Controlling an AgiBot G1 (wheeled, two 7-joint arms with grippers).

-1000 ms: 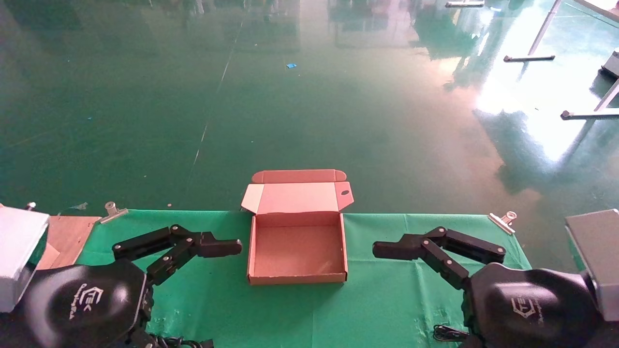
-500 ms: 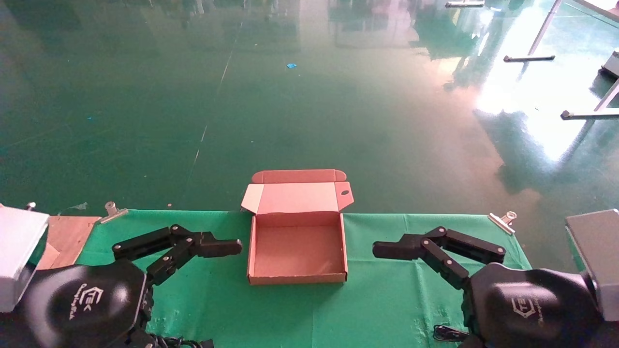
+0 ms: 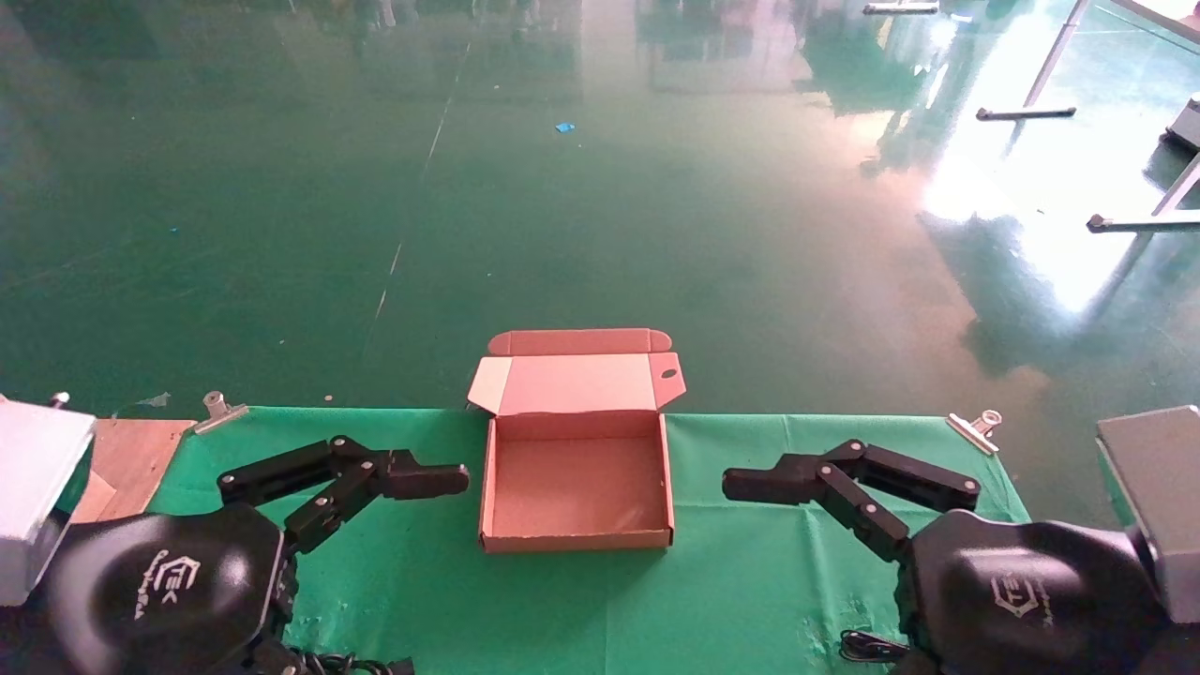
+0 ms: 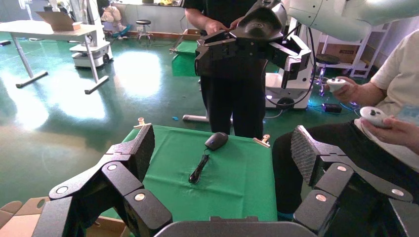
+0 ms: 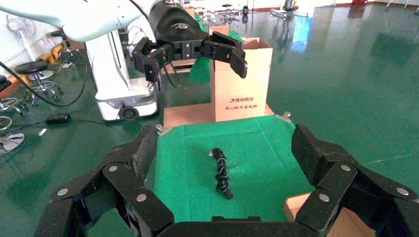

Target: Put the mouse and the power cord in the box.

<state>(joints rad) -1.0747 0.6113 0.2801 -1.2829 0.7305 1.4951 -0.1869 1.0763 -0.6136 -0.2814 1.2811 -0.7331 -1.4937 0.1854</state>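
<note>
The box (image 3: pixel 576 539) stands open at the middle of the green cloth, its lid folded back over the far edge and its inside bare. Open and empty, my left gripper (image 3: pixel 427 480) hovers just left of the box, and my right gripper (image 3: pixel 759 485) just right of it, also open and empty. In the left wrist view the mouse (image 4: pixel 216 140) lies on the cloth with its thin cable (image 4: pixel 199 169) trailing, well beyond the left gripper (image 4: pixel 222 147). In the right wrist view the power cord (image 5: pixel 220 173), a knotted black bundle, lies beyond the right gripper (image 5: pixel 225 148). Both are partly hidden in the head view.
Metal clips (image 3: pixel 218 409) (image 3: pixel 975 427) pin the cloth at the far corners. A bare wooden board (image 3: pixel 131 459) shows at the table's left end. A tall cardboard carton (image 5: pixel 240 79) stands past that end. A person (image 4: pixel 232 98) stands close behind the table's right end.
</note>
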